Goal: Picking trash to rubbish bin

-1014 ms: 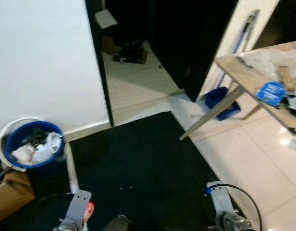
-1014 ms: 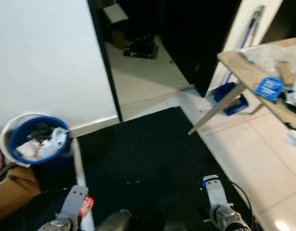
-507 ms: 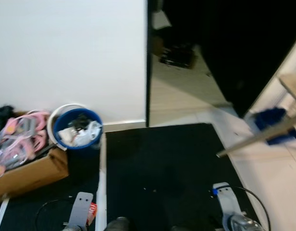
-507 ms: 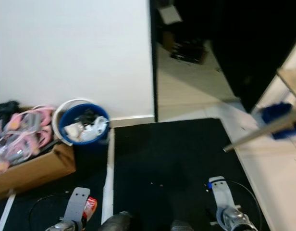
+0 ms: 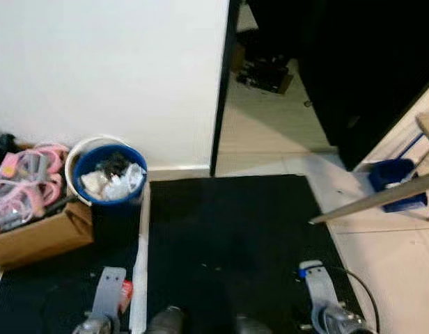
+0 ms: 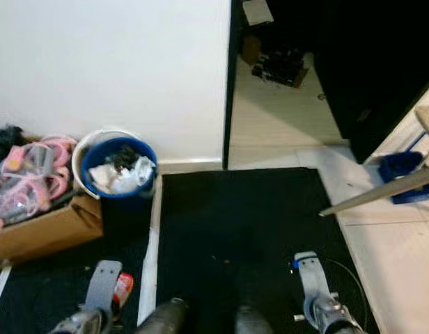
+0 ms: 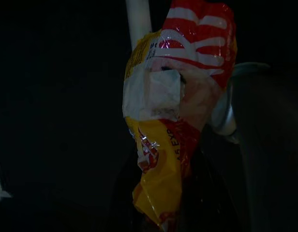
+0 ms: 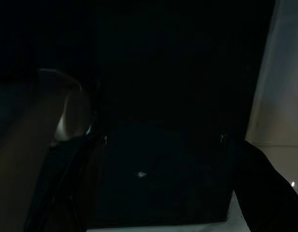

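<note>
The blue rubbish bin [image 5: 106, 174] with a white liner stands against the white wall at the left, holding several crumpled pieces of trash. My left arm [image 5: 106, 296] hangs low at the bottom left, short of the bin, with a red wrapper [image 6: 122, 285] beside it. In the left wrist view that crumpled red, yellow and white wrapper [image 7: 173, 111] is pinched in the left gripper [image 7: 173, 193]. My right arm [image 5: 319, 292] hangs low at the bottom right over the mat. Its gripper [image 8: 158, 193] is dark, with the fingers [image 8: 265, 188] spread apart and nothing between them.
A cardboard box [image 5: 40, 236] of pink items sits left of the bin. A black mat [image 5: 228, 236] covers the floor ahead, with a white strip [image 5: 139, 278] along its left edge. A slanted table leg [image 5: 375, 202] and a blue dustpan [image 5: 395, 181] lie at the right, a dark doorway beyond.
The camera has swung left: the bin now sits nearer the middle, the cardboard box has come into view and the table top has left it. Both arms stay low.
</note>
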